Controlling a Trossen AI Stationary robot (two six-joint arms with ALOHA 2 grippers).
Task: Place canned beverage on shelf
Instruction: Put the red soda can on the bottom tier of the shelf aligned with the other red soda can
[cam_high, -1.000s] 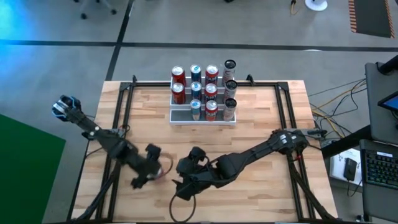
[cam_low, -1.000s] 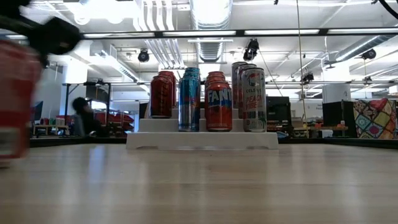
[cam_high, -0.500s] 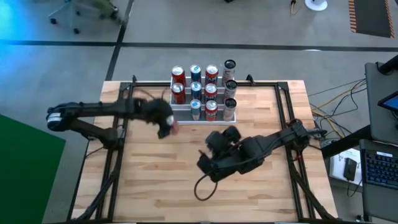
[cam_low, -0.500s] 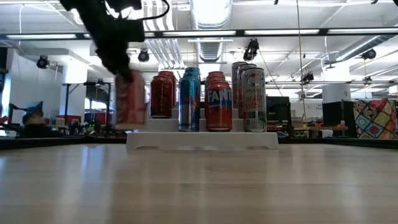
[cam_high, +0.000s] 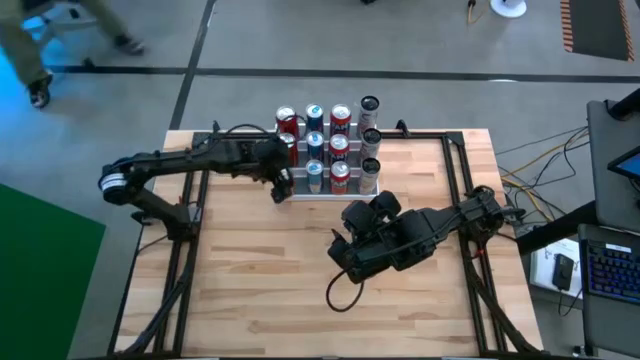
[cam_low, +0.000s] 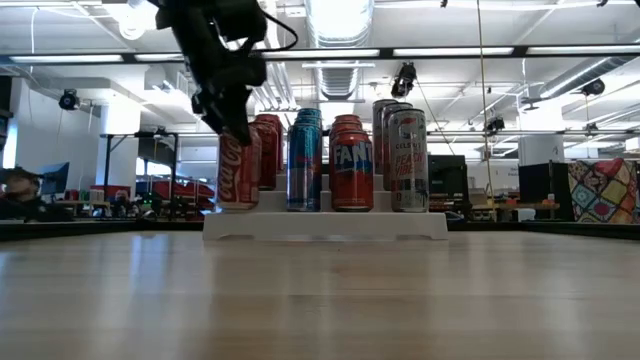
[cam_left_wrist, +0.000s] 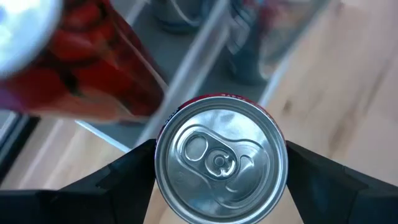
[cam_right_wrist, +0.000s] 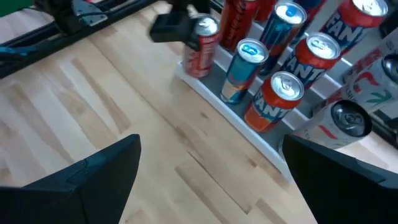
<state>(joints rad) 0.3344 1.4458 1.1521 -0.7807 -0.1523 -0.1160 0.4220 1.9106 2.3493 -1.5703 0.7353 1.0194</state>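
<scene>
- Red cola can (cam_low: 238, 170) clamped upright in left claw (cam_high: 281, 186) at the shelf's (cam_high: 327, 193) lowest step, far-left slot – base seemingly at or just above the tread.
- Step in hand, by judgement: final set-down. Next: seat can flat beside the blue can (cam_low: 304, 166), release, withdraw without clipping neighbours.
- Shelf otherwise holding eleven cans across three tiers – that slot the last gap.
- Right claw (cam_high: 352, 262) spread, empty, waiting over bench (cam_high: 250, 290).
</scene>
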